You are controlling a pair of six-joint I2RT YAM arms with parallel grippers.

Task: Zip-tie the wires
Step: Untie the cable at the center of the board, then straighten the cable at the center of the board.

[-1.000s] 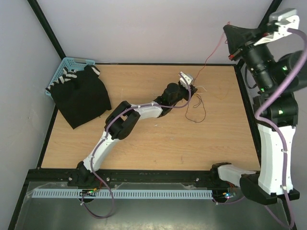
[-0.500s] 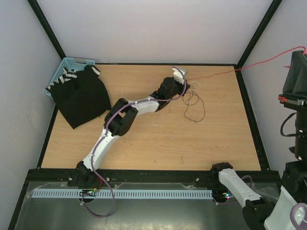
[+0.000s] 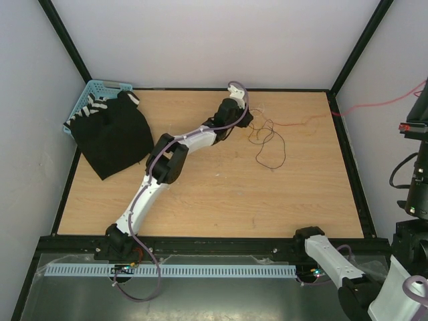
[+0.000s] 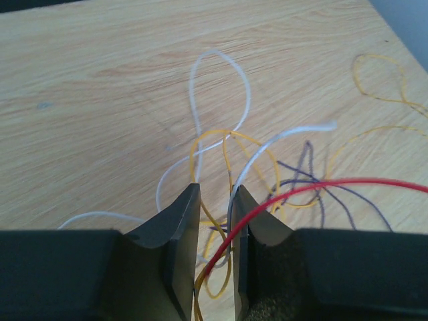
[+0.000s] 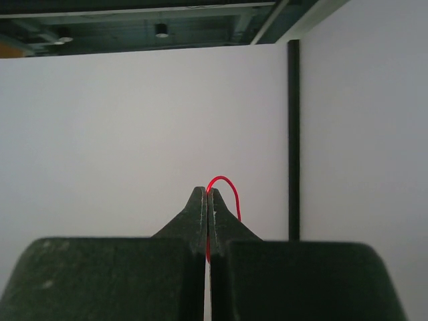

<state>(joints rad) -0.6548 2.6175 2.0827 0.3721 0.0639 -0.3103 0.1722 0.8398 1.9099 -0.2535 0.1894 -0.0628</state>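
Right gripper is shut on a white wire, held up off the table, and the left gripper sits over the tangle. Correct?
Not quite: the wire pinched in the right gripper is red, not white. The right wrist view shows the red wire looping out of the shut jaws. The rest stands.

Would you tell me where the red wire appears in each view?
Top external: red wire runs from the wire tangle rightward off the table.
Left wrist: red wire between the left gripper's jaws, arcing right.
Right wrist: loop above the shut right gripper.
Shared landmark: wire tangle, top and left wrist.
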